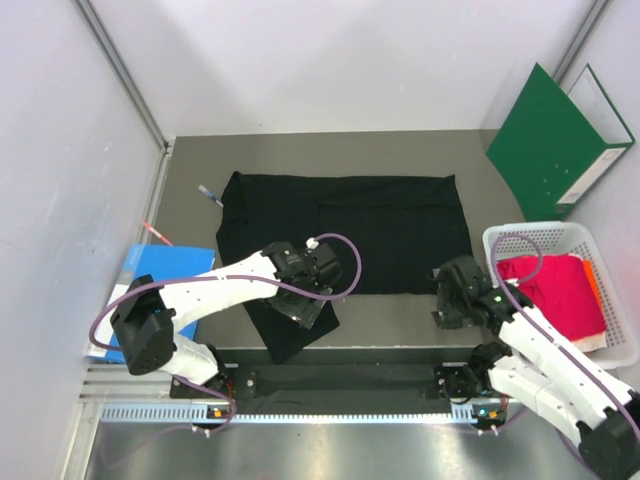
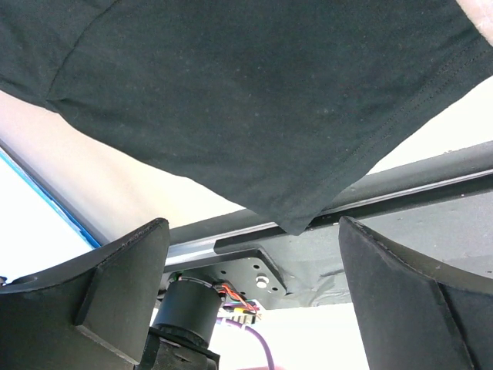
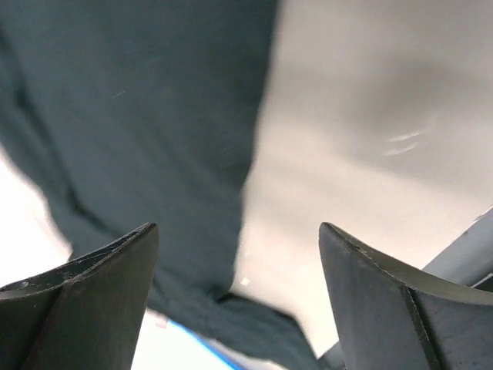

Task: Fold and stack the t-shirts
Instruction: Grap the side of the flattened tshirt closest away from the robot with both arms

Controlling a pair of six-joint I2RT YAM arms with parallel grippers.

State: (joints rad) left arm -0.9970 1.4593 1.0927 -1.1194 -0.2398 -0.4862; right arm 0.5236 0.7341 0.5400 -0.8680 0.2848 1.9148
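Top view: black t-shirt (image 1: pixel 345 230) lies flat mid-surface (image 1: pixel 400 320), one sleeve trailing toward 7 o'clock. Left hand (image 1: pixel 308 305) is over that sleeve, right hand (image 1: pixel 450 295) at the shirt's 5 o'clock corner. Red t-shirt (image 1: pixel 550 285) sits in the white basket (image 1: pixel 560 232) at 3 o'clock.

Left wrist: left hand (image 2: pixel 253 223) open, fingers wide apart, nothing between. Black sleeve fills 12 o'clock, its tip overlapping the edge rail (image 2: pixel 400 193).

Right wrist: right hand (image 3: pixel 239 227) open, nothing gripped. Black cloth at 11 o'clock, bare grey surface at 1 o'clock.
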